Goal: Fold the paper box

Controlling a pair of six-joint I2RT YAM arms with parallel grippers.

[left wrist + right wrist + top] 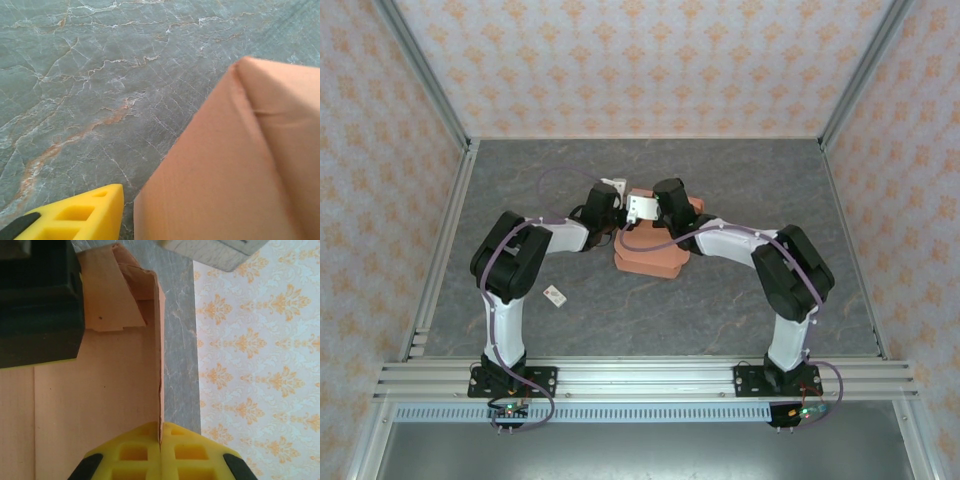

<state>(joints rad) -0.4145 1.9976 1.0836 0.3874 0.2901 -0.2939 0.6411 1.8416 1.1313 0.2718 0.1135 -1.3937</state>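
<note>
marble table (740, 290), one paper box (650, 258), one tag (555, 295), left claw (620, 215), right claw (161, 452)

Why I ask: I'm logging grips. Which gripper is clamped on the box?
The right gripper: its yellow fingers are shut on the box's thin wall edge. The left finger lies beside the box, with a gap between them.

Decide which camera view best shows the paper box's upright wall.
Right wrist: the wall of the paper box runs edge-on from the right tool pinching it, a flap folded beyond. Top external shows the box small and partly covered. Left wrist shows an outer face close up.
</note>
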